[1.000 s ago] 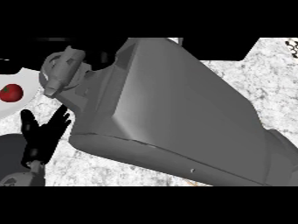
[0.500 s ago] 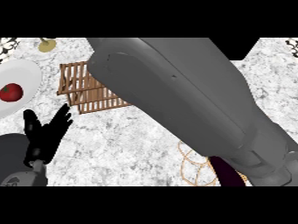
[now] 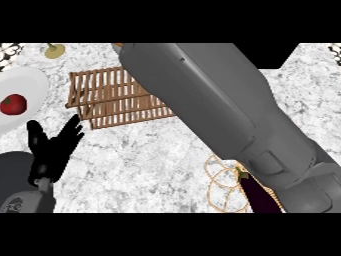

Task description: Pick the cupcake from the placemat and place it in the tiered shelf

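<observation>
The right forearm (image 3: 225, 115) runs diagonally across the view from lower right to upper middle, and its hand is hidden past the top edge, so whether it grips the cupcake cannot be told. No cupcake shows anywhere. The tiered shelf (image 3: 117, 97), a slatted wooden rack, lies on the bench (image 3: 143, 160) up and to the right of the left hand (image 3: 51, 145), which rests released with fingers up. By my judgement the right arm, passing just beside the shelf, is the nearer one. A woven placemat (image 3: 225, 185) with an eggplant (image 3: 260, 196) peeks from under the right forearm.
</observation>
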